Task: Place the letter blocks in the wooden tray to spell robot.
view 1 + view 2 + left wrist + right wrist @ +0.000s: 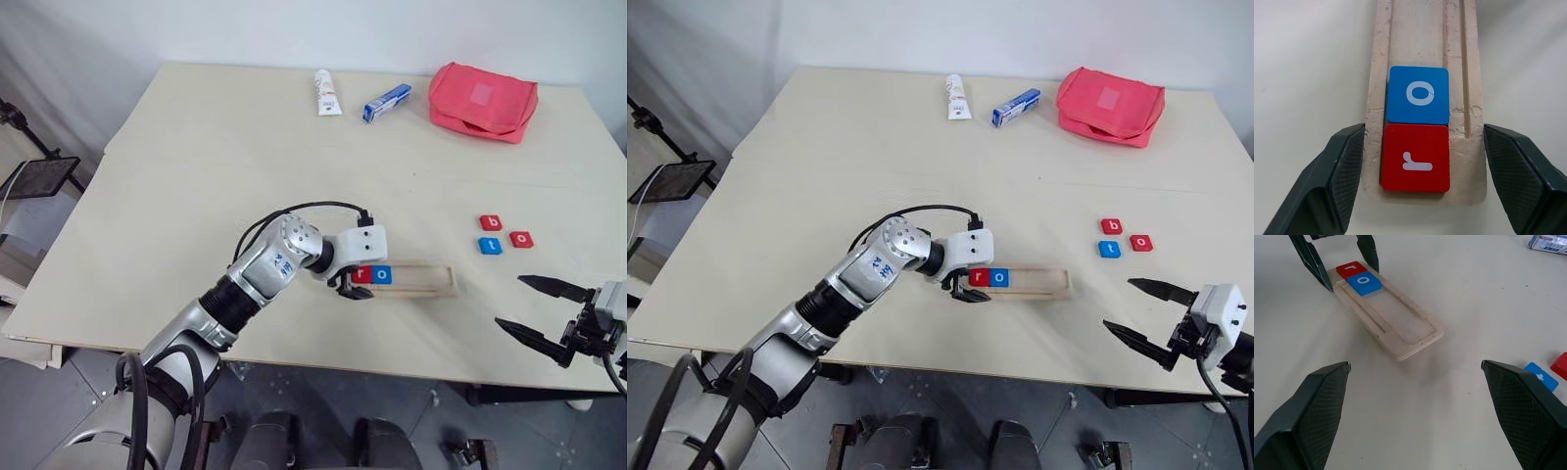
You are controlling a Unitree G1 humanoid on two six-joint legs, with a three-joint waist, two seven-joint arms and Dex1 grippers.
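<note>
The left gripper [1420,161] has its jaws apart, straddling the near end of the tray [431,281] right at the red r [1415,157]. One finger [1344,171] looks like it's touching the tray's side wall, the other is right up against the opposite side. Nothing's clamped. The blue o [1419,95] sits touching the r, both seated in the groove.

Risk, as I see it: if those jaws close or the arm drags sideways, a finger shoves the tray and skews it, or the tray's end lifts and the two tiles slide. Pulling straight up and back looks safest.

The right gripper [1151,323] hangs wide open and empty over the table's near right edge. The b [491,222], t [490,246] and second o [521,239] are bunched close together out on the table, well apart from the tray. Grabbing one could bump its neighbours.

Room-wise, the tray has plenty of open slots past the o, and the table between tray and tiles is bare. The tray sits fairly near the front edge though.
</note>
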